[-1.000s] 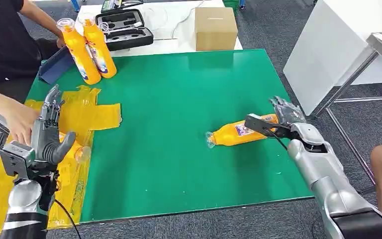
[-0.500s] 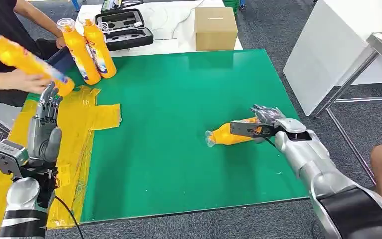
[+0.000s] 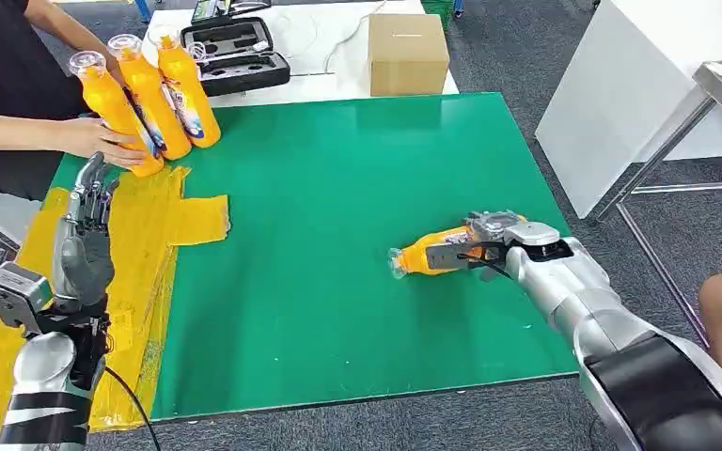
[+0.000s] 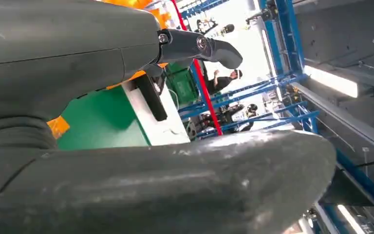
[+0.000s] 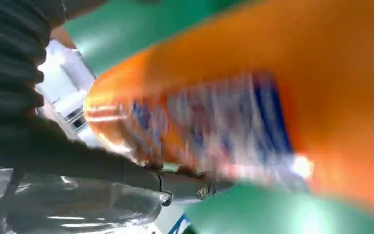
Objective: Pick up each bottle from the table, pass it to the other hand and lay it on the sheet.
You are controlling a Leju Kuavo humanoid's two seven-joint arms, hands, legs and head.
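Note:
An orange bottle [image 3: 431,254] lies on its side on the green mat [image 3: 338,169], clear cap pointing left. My right hand [image 3: 489,241] grips its base end, thumb across the near side and fingers over the top; the bottle [image 5: 253,97] looms close and blurred in the right wrist view. My left hand [image 3: 85,240] stands upright over the yellow sheet [image 3: 164,221], fingers stretched out and holding nothing. The left hand [image 4: 102,97] also looks bare in its wrist view.
Two orange bottles [image 3: 155,99] [image 3: 190,89] stand upright at the mat's far left corner. A person's hand [image 3: 94,141] holds a third bottle [image 3: 113,117] beside them. A black case [image 3: 235,56] and a cardboard box [image 3: 407,52] lie behind the mat. A white table [image 3: 639,85] is on the right.
My right hand slid left over the lying bottle and closed around it. The person lifted a bottle from beside my left hand and stood it by the two upright ones.

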